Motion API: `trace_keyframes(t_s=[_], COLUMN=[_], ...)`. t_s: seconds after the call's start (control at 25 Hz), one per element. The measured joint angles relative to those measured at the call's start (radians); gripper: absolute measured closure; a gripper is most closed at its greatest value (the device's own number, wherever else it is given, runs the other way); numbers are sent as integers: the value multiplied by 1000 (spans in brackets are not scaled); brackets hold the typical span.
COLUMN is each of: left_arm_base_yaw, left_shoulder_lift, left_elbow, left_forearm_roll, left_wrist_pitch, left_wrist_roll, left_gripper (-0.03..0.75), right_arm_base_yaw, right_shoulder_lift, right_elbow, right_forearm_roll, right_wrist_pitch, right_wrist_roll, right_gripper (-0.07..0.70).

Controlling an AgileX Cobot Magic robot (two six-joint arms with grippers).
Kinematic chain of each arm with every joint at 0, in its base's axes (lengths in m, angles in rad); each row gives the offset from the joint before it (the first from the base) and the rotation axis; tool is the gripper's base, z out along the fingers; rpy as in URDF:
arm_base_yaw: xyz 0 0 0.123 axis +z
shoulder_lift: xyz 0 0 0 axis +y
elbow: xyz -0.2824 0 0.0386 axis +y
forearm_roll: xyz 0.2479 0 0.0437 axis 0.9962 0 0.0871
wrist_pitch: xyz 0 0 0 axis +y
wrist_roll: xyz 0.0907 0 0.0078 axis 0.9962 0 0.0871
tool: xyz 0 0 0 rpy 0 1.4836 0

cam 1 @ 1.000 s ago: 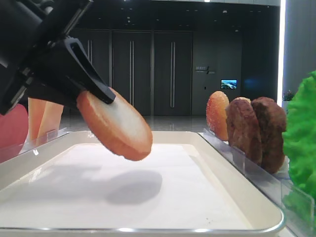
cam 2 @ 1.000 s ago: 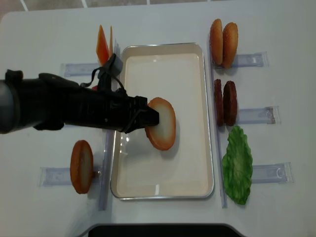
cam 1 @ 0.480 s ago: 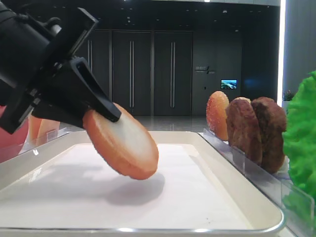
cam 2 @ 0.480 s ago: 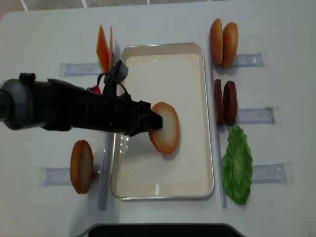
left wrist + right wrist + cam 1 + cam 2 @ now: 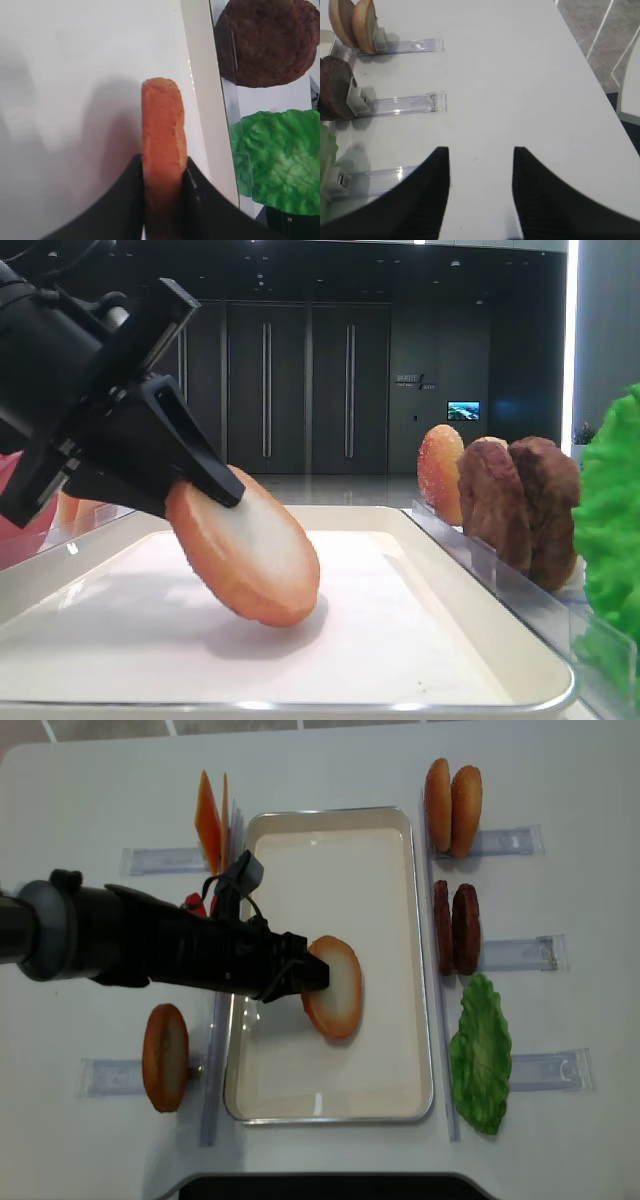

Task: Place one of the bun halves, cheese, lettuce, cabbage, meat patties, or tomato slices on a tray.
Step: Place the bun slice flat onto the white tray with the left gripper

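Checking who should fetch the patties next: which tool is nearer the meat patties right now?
Left. The right tool hovers open well away from the meat patties in their rack; the left tool is over the tray, shut on the bun half.

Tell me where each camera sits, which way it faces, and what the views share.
Exterior high: low at the tray end, level along it; left gripper shows.
Realsense: overhead, straight down; left arm.
Left wrist: along shut jaws gripping the bun half.
Right wrist: down at table; open right gripper.
Shared: the bun half; meat patties.
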Motion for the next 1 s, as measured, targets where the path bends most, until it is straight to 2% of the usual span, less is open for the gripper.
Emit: trace_keyframes(t_s=[0.08, 0.12, 0.32, 0.4, 0.84, 1.0], left_arm_base_yaw=[0, 0, 0, 0, 0, 0], left_shoulder_lift=[0, 0, 0, 0, 0, -14], left_elbow=[0, 0, 0, 0, -5, -27], left_forearm_roll=[0, 0, 1, 9, 70, 201], left_wrist_pitch=[0, 0, 1, 1, 2, -5], left_wrist_roll=[0, 0, -13, -29, -130, -263], left_gripper=[566, 537, 284, 239, 211, 210], right_arm_base_yaw=[0, 0, 0, 0, 0, 0], right_shoulder_lift=[0, 0, 0, 0, 0, 0], right_elbow=[0, 0, 0, 0, 0, 0], right_forearm_roll=[0, 0, 0, 0, 0, 0], right_wrist_pitch=[0, 0, 0, 0, 0, 0], right_wrist_roll=[0, 0, 0, 0, 0, 0], right_gripper=[341, 341, 341, 341, 341, 341])
